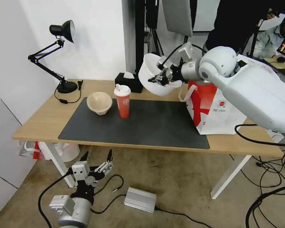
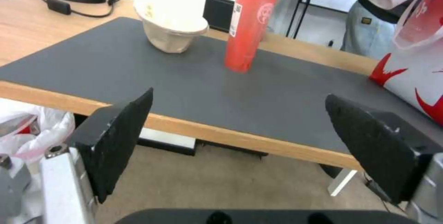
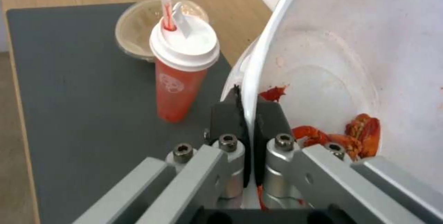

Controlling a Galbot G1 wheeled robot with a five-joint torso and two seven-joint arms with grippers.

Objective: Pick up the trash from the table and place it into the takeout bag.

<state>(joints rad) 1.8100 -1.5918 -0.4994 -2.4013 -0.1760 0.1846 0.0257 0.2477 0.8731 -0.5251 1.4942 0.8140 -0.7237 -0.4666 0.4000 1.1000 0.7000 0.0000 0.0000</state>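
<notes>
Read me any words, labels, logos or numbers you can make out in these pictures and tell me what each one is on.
No text is legible anywhere.
Tall red cup with white lid: a pale round logo and a white sticker with a square code, too blurred to read.
Boxy white-and-red takeout bag: a small round red logo with a line of tiny print, too small to read.
Wide white bowl with red crayfish scraps, held by the right gripper: unmarked.

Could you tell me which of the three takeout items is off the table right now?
The white bowl, clamped by its rim in the right gripper; the red cup and beige bowl remain on the mat.
</notes>
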